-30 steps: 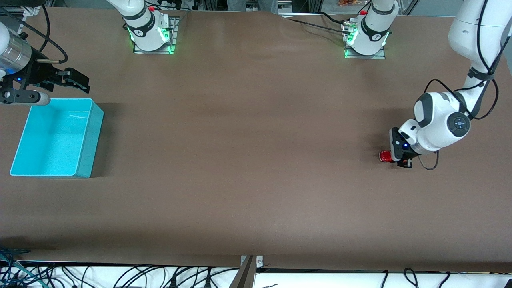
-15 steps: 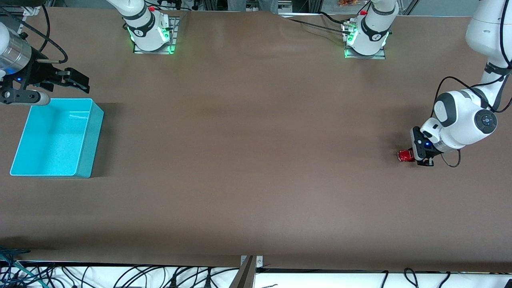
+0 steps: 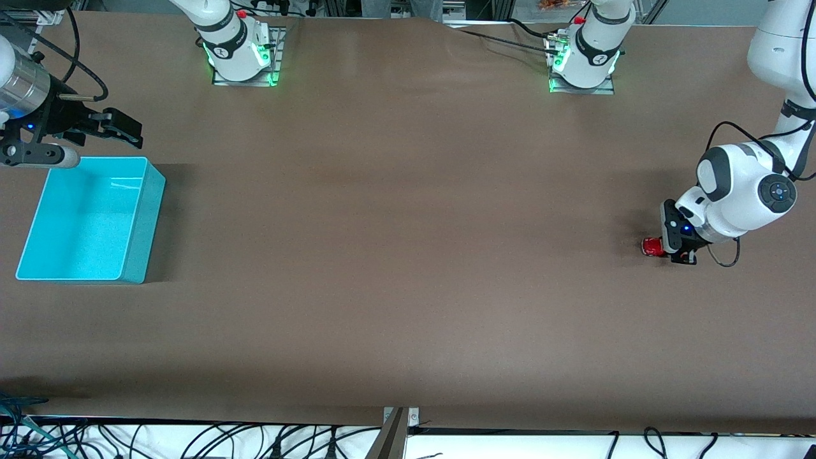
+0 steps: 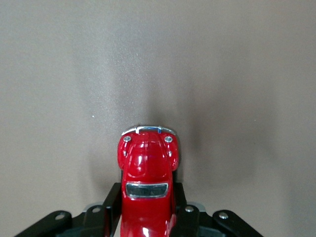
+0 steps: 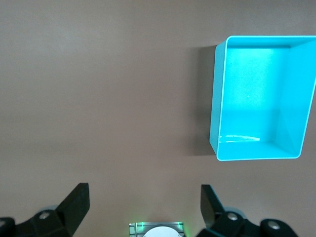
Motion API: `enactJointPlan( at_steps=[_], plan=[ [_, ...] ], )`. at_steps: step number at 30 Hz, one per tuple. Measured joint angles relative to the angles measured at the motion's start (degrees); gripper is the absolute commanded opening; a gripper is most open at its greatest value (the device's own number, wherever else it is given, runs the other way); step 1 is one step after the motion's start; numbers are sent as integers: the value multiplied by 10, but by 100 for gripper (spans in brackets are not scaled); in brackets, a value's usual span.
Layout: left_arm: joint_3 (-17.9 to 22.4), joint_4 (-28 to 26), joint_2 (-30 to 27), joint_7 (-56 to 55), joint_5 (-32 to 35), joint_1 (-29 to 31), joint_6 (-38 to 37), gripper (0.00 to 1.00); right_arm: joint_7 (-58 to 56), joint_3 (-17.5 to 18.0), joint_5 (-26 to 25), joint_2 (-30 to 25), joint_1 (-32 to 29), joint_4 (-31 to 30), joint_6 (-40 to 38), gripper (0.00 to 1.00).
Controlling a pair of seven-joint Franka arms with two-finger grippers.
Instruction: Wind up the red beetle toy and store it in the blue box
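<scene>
The red beetle toy sits low at the brown table's surface, toward the left arm's end. My left gripper is shut on the toy's rear half, with its rounded nose sticking out past the fingers. The blue box stands empty at the right arm's end of the table. Beside the box's edge farthest from the front camera, my right gripper hangs open with nothing between its fingers; that arm waits.
Both arm bases, one and the other, glow green along the table edge farthest from the front camera. Cables run below the near edge. Bare brown tabletop stretches between toy and box.
The left gripper has slid with the toy along the table toward the left arm's end, slowing in the last half second. The right arm and the box have not moved.
</scene>
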Motion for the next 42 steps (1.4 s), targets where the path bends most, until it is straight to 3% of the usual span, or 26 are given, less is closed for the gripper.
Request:
enactJointPlan(
  at_steps=[10,14,16,19,42],
  plan=[
    [0,1,1,4,6,0,0,11,0,0,0,0,0,0,0,100],
    [0,1,1,5,6,1,0,18,0,0,0,0,0,0,0,100],
    [0,1,1,5,6,1,0,35,0,0,0,0,0,0,0,100],
    [0,1,1,5,6,1,0,100,0,0,0,0,0,0,0,100],
    [2,10,22,5,6,6,4,100,0,0,0,0,0,0,0,100]
  ],
)
